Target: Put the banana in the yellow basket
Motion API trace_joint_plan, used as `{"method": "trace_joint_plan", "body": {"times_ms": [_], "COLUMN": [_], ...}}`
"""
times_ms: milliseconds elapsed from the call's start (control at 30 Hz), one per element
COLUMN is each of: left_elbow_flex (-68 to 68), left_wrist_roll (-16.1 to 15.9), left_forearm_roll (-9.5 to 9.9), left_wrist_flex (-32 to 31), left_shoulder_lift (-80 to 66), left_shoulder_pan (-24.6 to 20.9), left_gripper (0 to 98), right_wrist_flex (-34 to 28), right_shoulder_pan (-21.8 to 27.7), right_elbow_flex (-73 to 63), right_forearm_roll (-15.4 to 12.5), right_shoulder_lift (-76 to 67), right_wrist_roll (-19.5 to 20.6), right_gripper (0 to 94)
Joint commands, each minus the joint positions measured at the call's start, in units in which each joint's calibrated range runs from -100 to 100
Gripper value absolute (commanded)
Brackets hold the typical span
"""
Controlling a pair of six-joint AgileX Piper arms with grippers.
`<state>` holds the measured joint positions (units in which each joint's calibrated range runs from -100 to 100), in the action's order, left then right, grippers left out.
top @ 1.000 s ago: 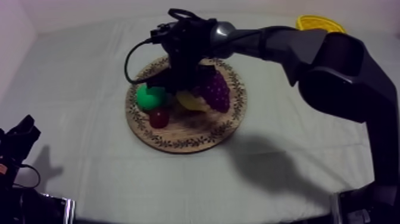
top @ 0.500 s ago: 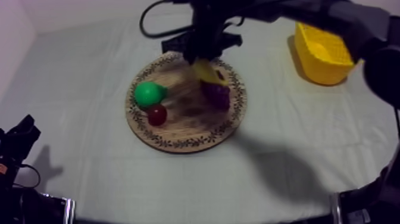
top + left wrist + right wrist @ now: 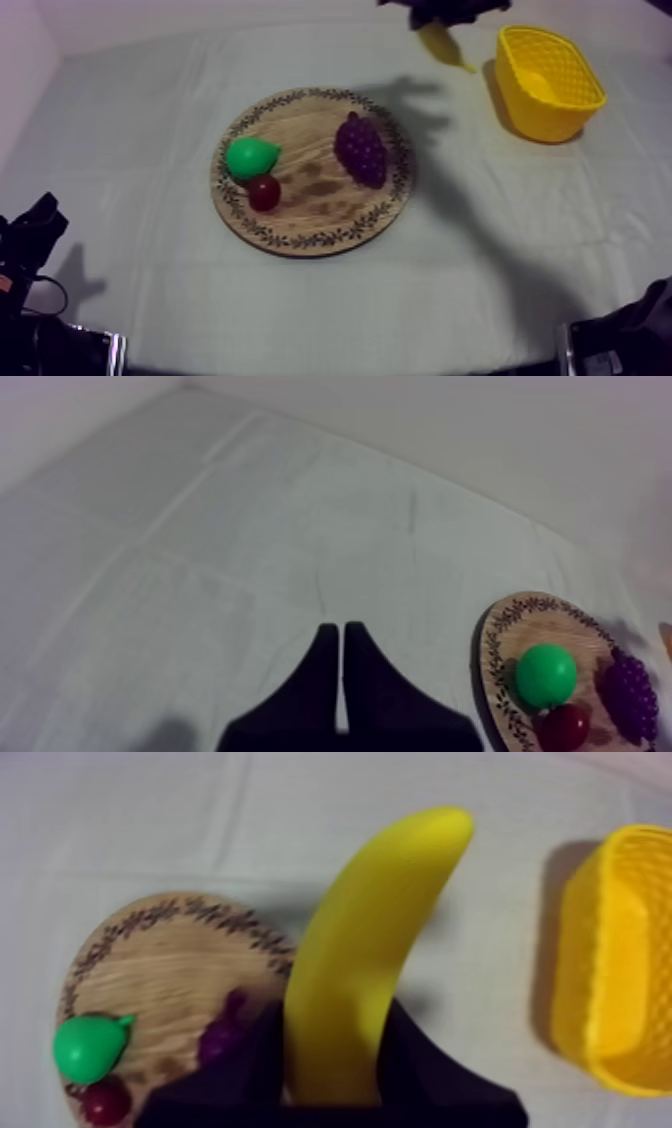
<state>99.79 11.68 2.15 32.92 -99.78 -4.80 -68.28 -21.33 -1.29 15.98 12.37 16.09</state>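
The yellow banana point(image 3: 446, 46) hangs in the air between the round wooden board point(image 3: 300, 225) and the yellow basket point(image 3: 548, 82), to the left of the basket. My right gripper point(image 3: 440, 18) is shut on it from above. In the right wrist view the banana point(image 3: 372, 942) stands up between the black fingers point(image 3: 420, 1062) of my right gripper point(image 3: 333, 1020), over the cloth between the board point(image 3: 170, 962) and the basket point(image 3: 612, 992). My left gripper point(image 3: 343, 666) is shut on nothing, its fingers together as a wedge, low at the table's left point(image 3: 36, 220).
On the board lie a green pear point(image 3: 250, 157), a small red fruit point(image 3: 264, 192) and purple grapes point(image 3: 361, 148). The left wrist view has the board's edge point(image 3: 505, 626) with the pear point(image 3: 546, 675), red fruit point(image 3: 563, 726) and grapes point(image 3: 628, 694).
My right gripper has lifted the banana off the board and carried it up and to the right, toward the basket. The left arm has not moved.
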Motion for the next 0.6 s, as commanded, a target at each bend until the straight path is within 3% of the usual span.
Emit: {"method": "trace_joint_plan", "body": {"times_ms": [0,300,567], "left_elbow_flex": [-0.01,-0.01,-0.01], "left_wrist_roll": [0.0,0.02,0.0], "left_forearm_roll": [0.03,0.03,0.03], "left_wrist_flex": [-0.01,-0.01,-0.01], "left_shoulder_lift": [-0.05,-0.05,-0.05], "left_shoulder_pan": [-0.01,-0.01,-0.01], "left_gripper": [0.1,0.1,0.1], "right_wrist_flex": [1.93,8.99,11.81], "right_shoulder_pan": [3.69,14.12,19.78], "right_elbow_flex": [2.15,7.89,10.95], "right_forearm_roll": [0.42,0.86,0.4], "right_shoulder_lift": [-2.16,-7.74,-5.65], "right_wrist_roll": [-1.16,-6.29,-10.58], "right_gripper": [17.2,17.1,15.9]}}
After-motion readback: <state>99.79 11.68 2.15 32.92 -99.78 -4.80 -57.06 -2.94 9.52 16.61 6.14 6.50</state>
